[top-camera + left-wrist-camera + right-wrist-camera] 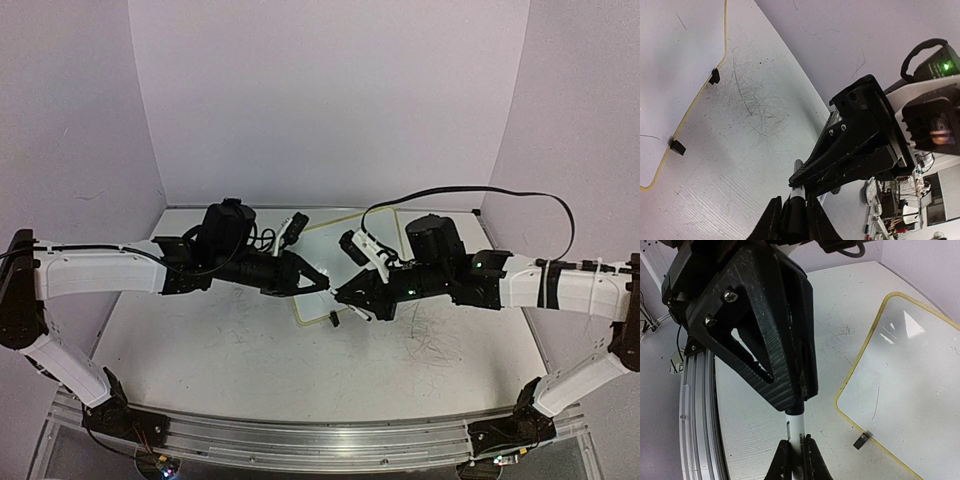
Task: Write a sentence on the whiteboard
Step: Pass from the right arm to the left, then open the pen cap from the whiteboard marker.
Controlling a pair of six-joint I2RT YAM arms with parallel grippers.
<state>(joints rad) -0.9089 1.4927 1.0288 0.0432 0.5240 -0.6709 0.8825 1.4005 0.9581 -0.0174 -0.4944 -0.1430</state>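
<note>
Mid-frame in the overhead view, the two arms meet tip to tip above the small rectangular white whiteboard (325, 250) with its pale yellow rim, which lies flat at the centre of the white table (200, 350), slightly toward the far side. They share one thing: a marker (795, 425) with a white barrel and a black cap (794, 212).

The right gripper (796, 444), at the bottom of its own wrist view, is clamped tight on the white barrel. The left gripper (792, 202) has its fingers pressed against the black end, with no gap showing on either side. Holding the pen from opposite ends like this looks like a set-up for pulling the cap off — one arm anchors the barrel while the other draws away. That would put the task already under way.

In the right wrist view the whiteboard fills the right side, well apart from the marker, one small black foot (860, 441) at its near rim. No sentence is on it — only a thin faint stroke (875, 402) that reads as nothing. Grey scribble marks (755, 105) cross the table beside the board, also illegible. No brand or label can be read on the pen or the arms.
</note>
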